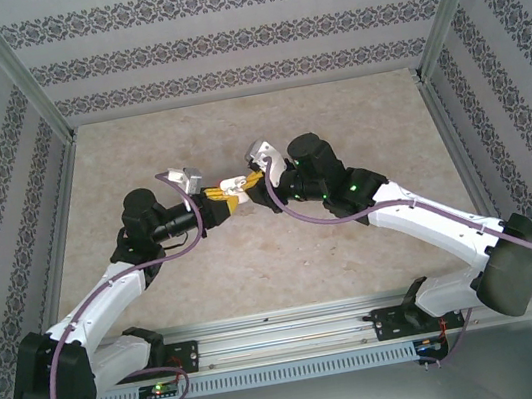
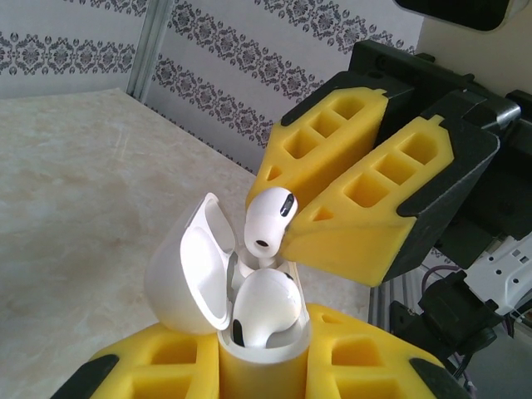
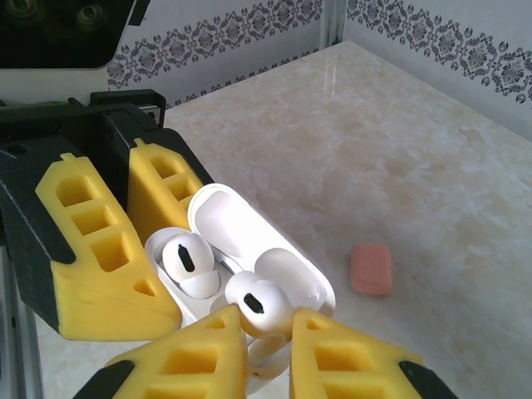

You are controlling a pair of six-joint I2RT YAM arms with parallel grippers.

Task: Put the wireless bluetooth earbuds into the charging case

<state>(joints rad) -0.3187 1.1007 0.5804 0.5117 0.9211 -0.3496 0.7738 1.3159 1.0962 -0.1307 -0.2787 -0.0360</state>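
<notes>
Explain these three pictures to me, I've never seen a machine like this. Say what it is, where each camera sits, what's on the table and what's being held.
This is a robot with two arms fixed at the near edge of a table. Each arm ends in a two-finger gripper with yellow pads. One picture looks down from above. The other two come from cameras on the wrists, so each shows its own fingers at the bottom. The left gripper holds an open white charging case with one earbud already seated inside. The right gripper pinches a second earbud at the case's opening. A small pink case lies on the table.
</notes>
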